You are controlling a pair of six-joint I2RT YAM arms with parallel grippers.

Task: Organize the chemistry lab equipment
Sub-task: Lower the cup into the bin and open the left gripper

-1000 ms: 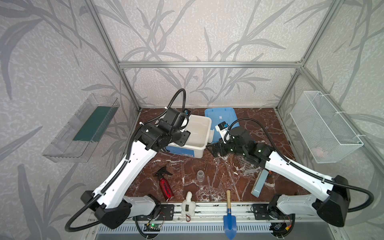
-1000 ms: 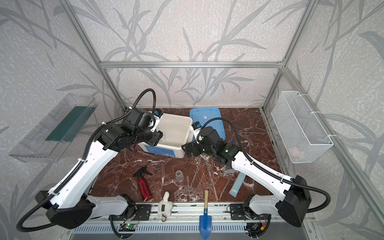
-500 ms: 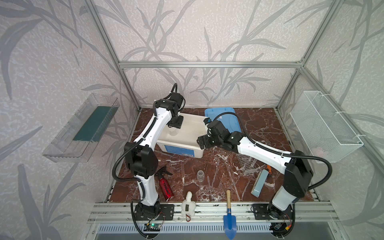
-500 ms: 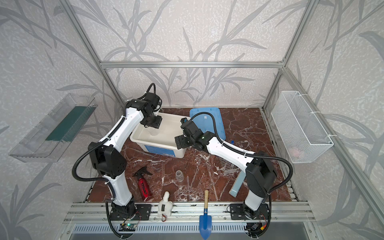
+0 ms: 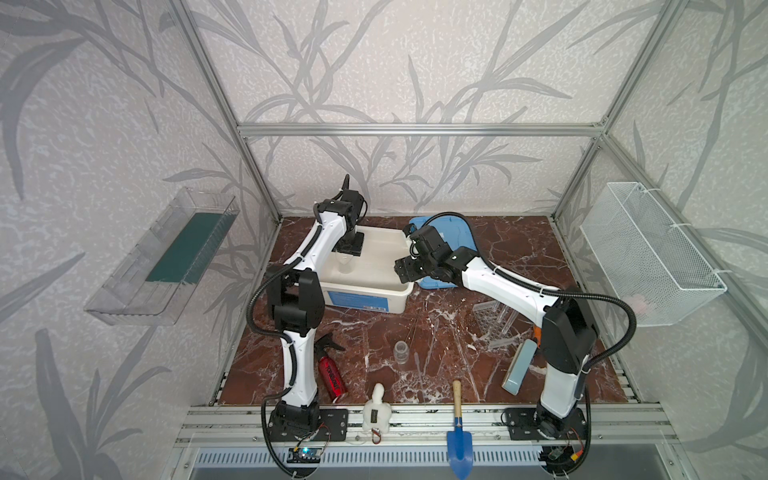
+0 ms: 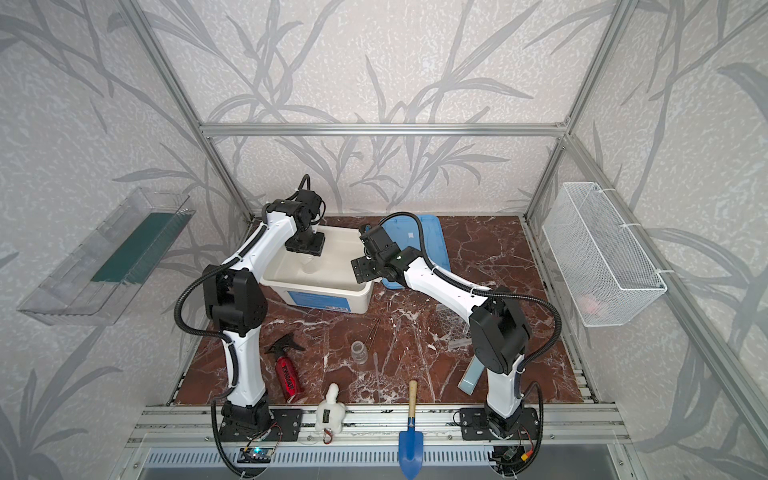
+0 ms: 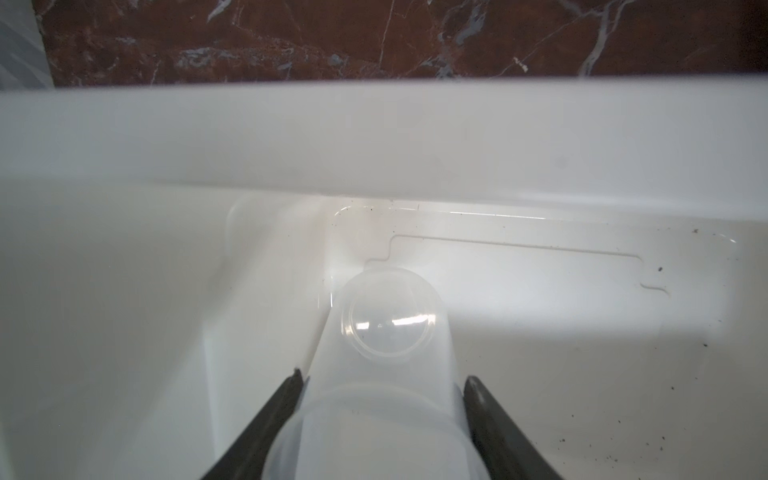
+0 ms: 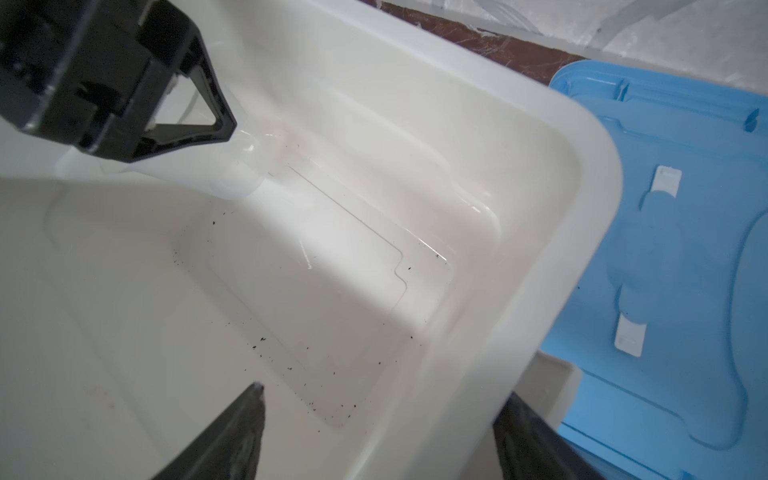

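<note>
My left gripper clamps the clear beaker from both sides, its round base pointing down inside the white tub, close to the tub's wall.

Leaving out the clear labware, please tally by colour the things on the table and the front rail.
White: 2, bin, toy figure
Blue: 2, lid, trowel
Red: 1, canister
Grey-blue: 1, flat box
Orange: 1, small piece, partly hidden
Total: 7
</note>
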